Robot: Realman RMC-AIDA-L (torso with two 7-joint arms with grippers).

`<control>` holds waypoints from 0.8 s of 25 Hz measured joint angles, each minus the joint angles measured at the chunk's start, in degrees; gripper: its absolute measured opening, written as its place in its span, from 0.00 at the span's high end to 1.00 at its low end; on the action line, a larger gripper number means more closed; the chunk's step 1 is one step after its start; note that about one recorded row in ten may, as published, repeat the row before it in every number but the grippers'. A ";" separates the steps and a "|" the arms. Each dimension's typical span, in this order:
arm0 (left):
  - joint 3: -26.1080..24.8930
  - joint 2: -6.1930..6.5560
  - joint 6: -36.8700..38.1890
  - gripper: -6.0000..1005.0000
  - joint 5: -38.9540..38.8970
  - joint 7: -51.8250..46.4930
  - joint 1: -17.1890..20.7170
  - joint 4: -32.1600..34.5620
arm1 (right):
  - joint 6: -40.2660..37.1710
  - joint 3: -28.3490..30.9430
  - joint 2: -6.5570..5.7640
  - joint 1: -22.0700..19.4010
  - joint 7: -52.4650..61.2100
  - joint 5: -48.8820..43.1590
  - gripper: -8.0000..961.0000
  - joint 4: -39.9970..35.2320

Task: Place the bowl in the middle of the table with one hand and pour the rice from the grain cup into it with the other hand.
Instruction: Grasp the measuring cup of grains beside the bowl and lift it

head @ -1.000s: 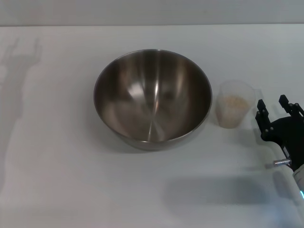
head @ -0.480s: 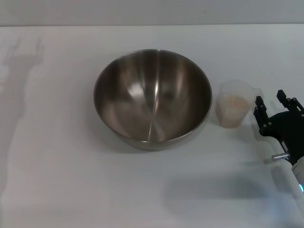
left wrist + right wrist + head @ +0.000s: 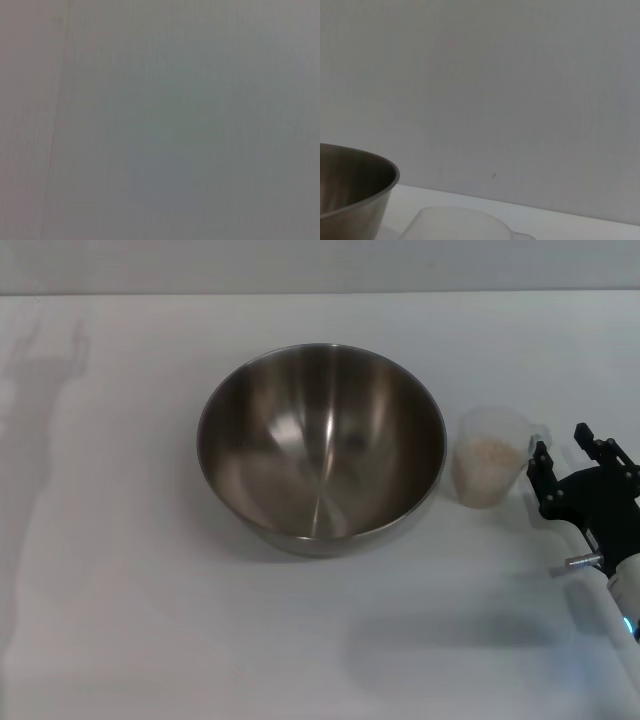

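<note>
A wide brushed stainless-steel bowl [image 3: 321, 448] sits empty at the middle of the plain white bench [image 3: 120, 620], its placement apparently done. Just right of it, the small translucent plastic grain cup [image 3: 490, 457] holds its pale rice [image 3: 487, 453], unpoured. The right gripper [image 3: 562, 458], fingers spread, hovers beside the cup.

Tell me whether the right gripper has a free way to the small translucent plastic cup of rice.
Probably yes. The right gripper is open, just right of the small translucent plastic grain cup, with only bare white table between them. The big steel bowl stands on the cup's far side, out of the way.
</note>
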 joint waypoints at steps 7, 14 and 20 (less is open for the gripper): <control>-0.51 -0.18 0.00 0.45 0.00 0.00 0.21 0.00 | 0.38 -0.08 0.05 1.48 0.01 -0.25 0.49 -0.78; -0.56 -0.17 0.04 0.45 0.00 0.00 0.27 0.00 | 0.54 -0.19 0.20 2.88 1.31 -0.29 0.68 -1.23; -0.62 -0.05 0.15 0.45 0.00 -0.01 0.38 0.00 | 1.03 -0.23 0.21 3.43 2.14 -0.43 0.89 -1.50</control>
